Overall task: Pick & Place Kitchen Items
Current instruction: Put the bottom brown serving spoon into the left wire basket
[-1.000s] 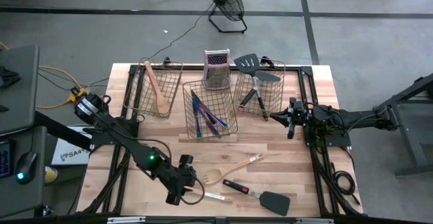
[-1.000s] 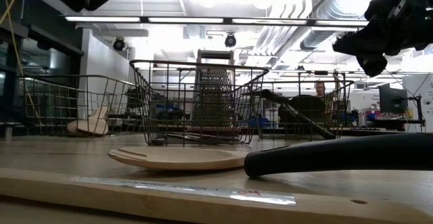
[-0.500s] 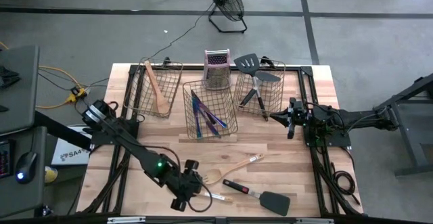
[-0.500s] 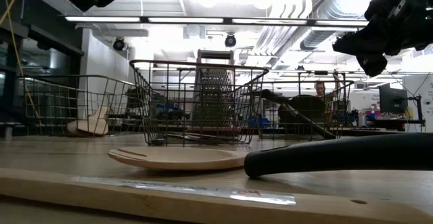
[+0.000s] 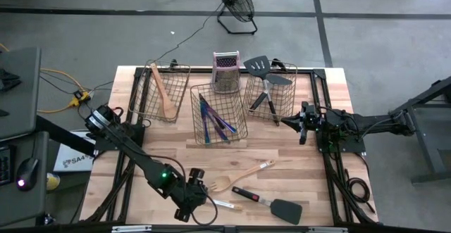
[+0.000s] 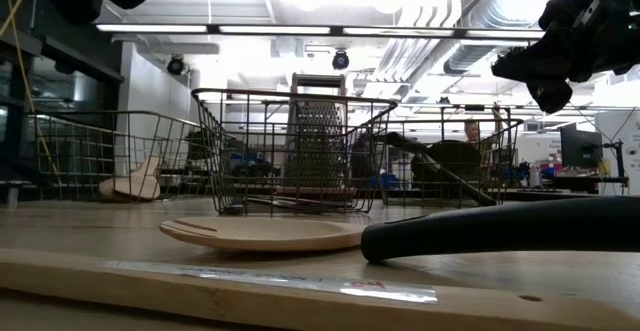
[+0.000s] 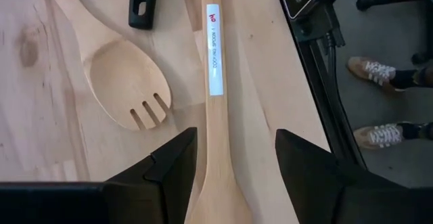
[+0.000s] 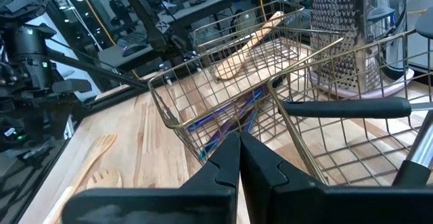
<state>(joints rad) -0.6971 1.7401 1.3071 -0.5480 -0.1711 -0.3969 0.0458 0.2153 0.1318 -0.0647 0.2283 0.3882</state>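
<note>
Pale wood plank table (image 5: 310,184) sitting on a grey concrete floor, with a black floor fan (image 5: 236,4) at the top centre of the overhead shot. The low view looks across into a big workshop with bright ceiling lights.

Three wire baskets sit in a row across the upper middle: the left basket (image 5: 150,99) has a wooden spoon, the middle basket (image 5: 199,117) has purple-blue cutlery (image 5: 213,120), and the right basket (image 5: 287,92) has black spatulas. A metal grater (image 5: 225,72) stands just behind the middle one.

Lower centre of the overhead: a slotted wooden spoon (image 5: 236,177), a black spatula (image 5: 271,203), and a plain wooden spoon (image 7: 215,82) with a label.

The left gripper (image 7: 235,163) hangs over that labelled spoon, jaws apart on either side of it, gripping nothing. The right gripper (image 8: 240,156) is pinched closed and empty, by the right basket.
</note>
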